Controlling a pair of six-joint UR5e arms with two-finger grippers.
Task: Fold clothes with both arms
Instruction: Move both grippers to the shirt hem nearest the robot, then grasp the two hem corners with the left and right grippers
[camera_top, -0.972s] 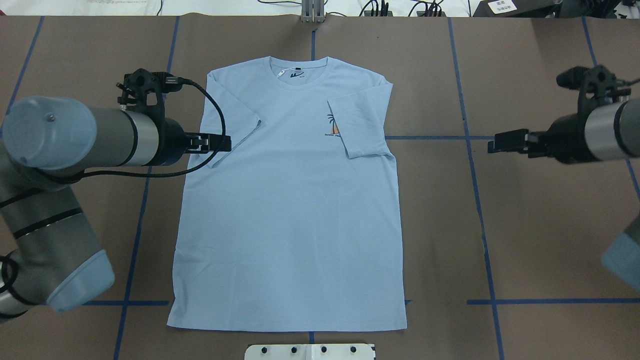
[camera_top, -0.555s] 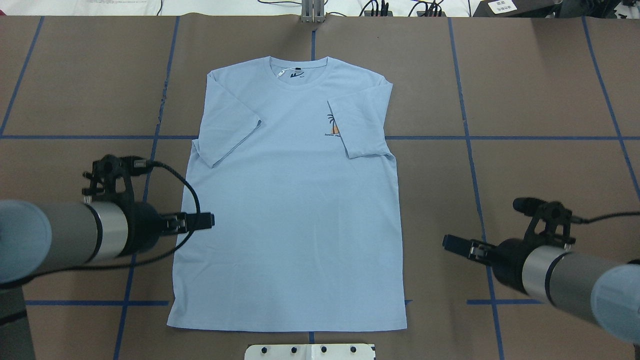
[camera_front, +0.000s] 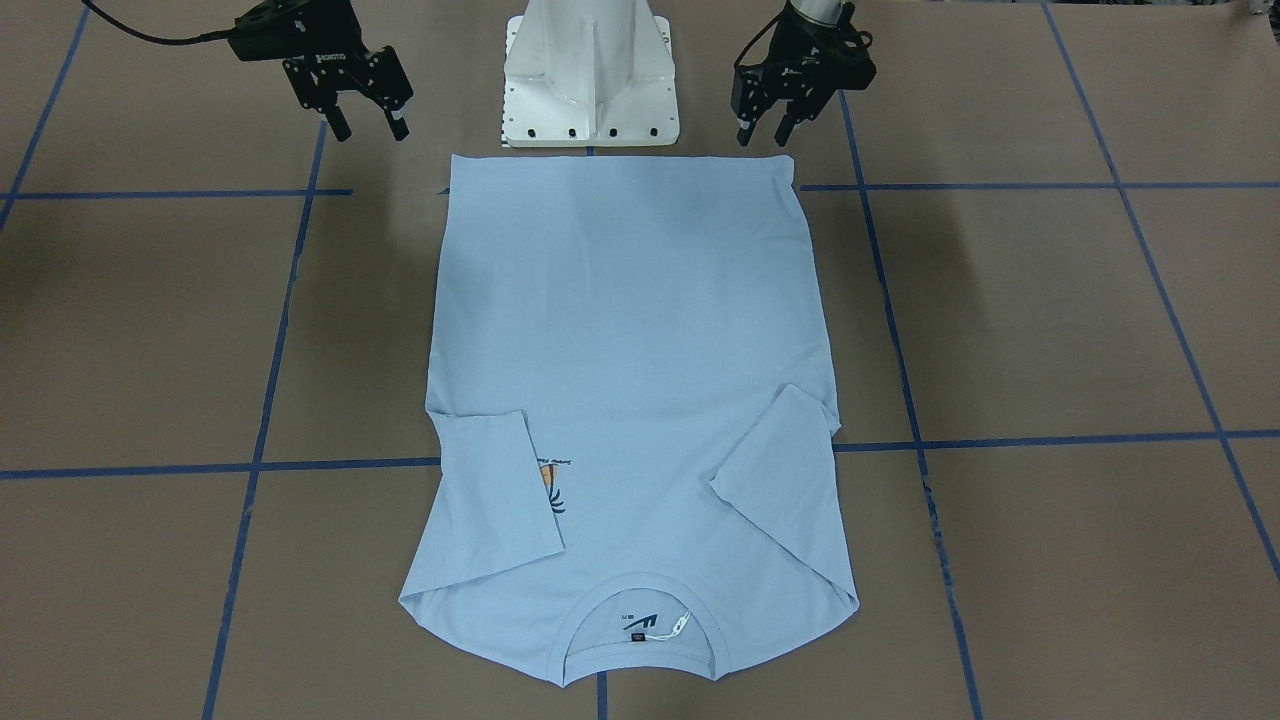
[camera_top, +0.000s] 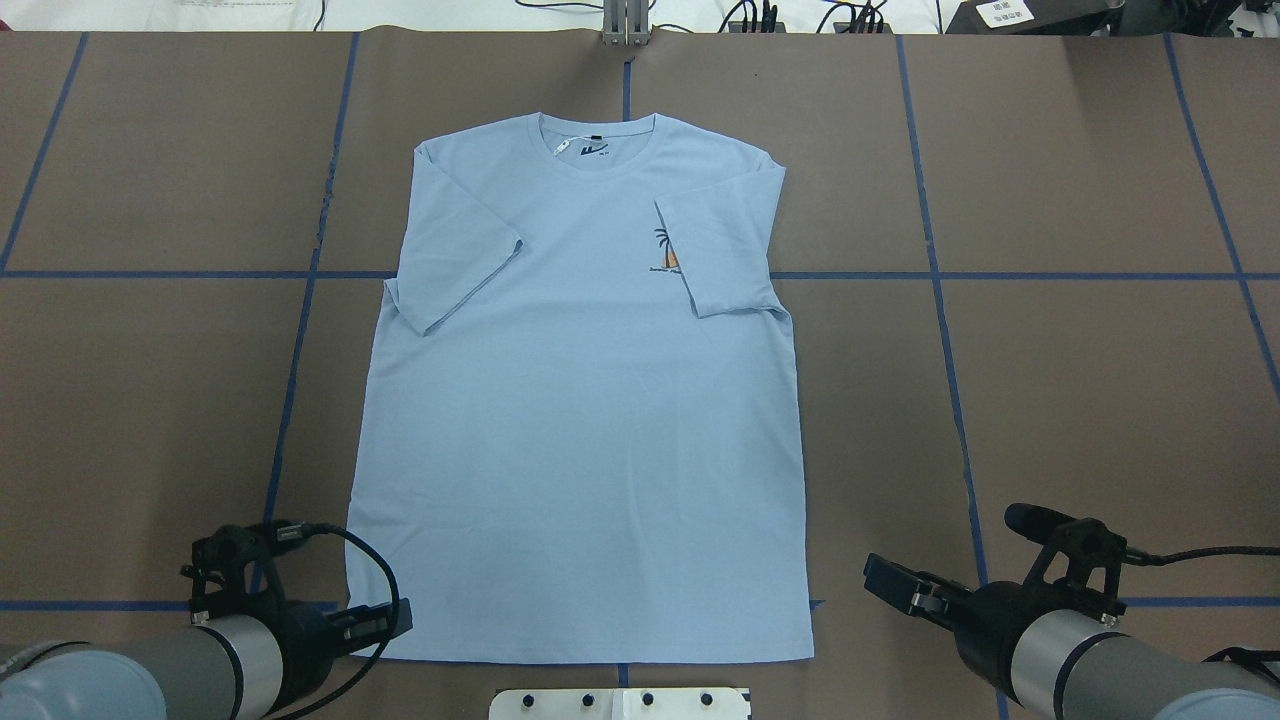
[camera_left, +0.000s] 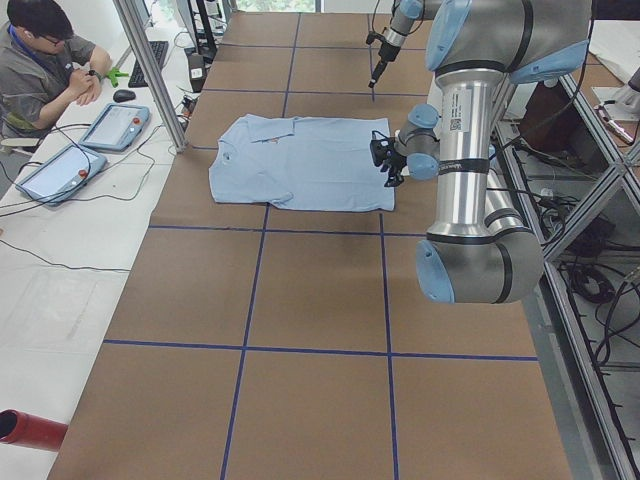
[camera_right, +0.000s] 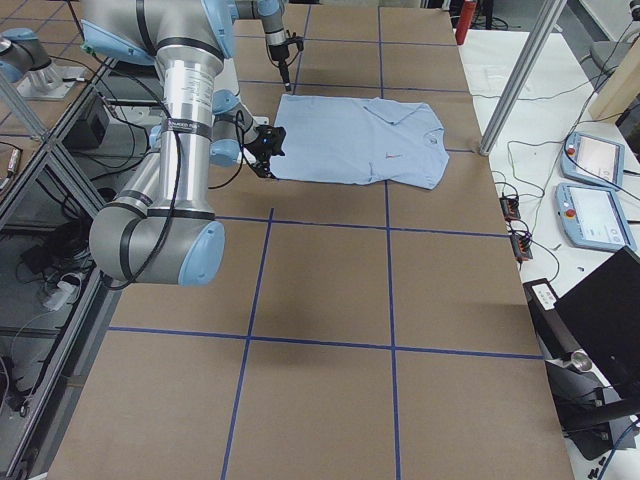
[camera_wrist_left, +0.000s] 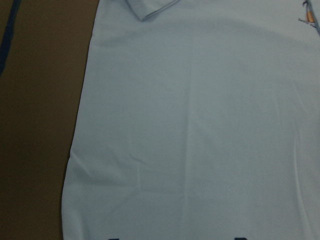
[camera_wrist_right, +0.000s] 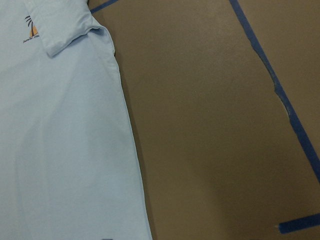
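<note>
The light blue T-shirt (camera_top: 590, 420) lies flat on the brown table, collar (camera_top: 597, 150) away from me. Both sleeves are folded inward, and the right one half covers the palm-tree print (camera_top: 665, 250). My left gripper (camera_top: 395, 620) is open and empty, low at the near left hem corner; in the front view (camera_front: 762, 132) it sits just behind that corner. My right gripper (camera_top: 890, 582) is open and empty, a short way to the right of the near right hem corner, over bare table (camera_front: 371, 128). The left wrist view looks over the shirt's body (camera_wrist_left: 200, 125).
The white pedestal base (camera_front: 590, 80) stands just behind the hem. Blue tape lines (camera_top: 950, 350) cross the brown table. An operator (camera_left: 45, 50) sits at a side table with tablets (camera_left: 115, 125), beyond the collar end.
Both arms have swept back toward me, from beside the sleeves down to the hem end of the shirt. The shirt has not moved.
</note>
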